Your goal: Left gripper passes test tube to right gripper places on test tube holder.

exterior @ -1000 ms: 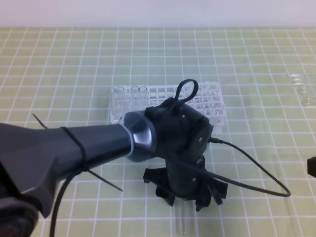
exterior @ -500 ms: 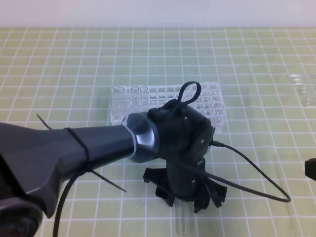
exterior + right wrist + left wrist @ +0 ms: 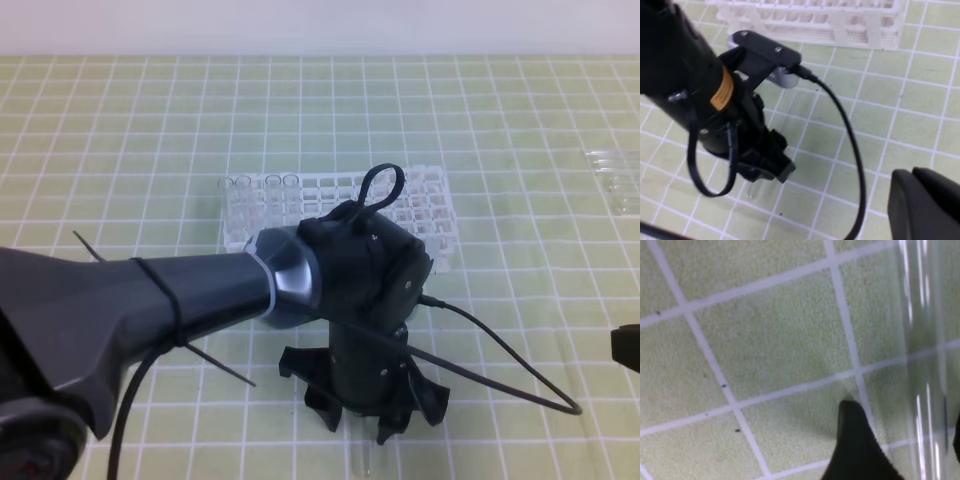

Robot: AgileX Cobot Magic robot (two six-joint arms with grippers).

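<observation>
Currently my black left claw (image 3: 372,432) straddles the slender clear glass test tube (image 3: 922,365), unclenched; closing off-centre could roll it away.

Green gridded mat (image 3: 120,120); spare clear tubes (image 3: 612,175) far right.

Left end effector (image 3: 372,432) points down, jaws apart (right one barely visible).

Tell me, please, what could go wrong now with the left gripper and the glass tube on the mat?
1. The left gripper is low over the test tube, which lies flat on the mat; the round glass could roll or slip away.
2. Its loose cable might snag during the handover.
3. The right gripper waits far aside, so the pass is long.
</observation>
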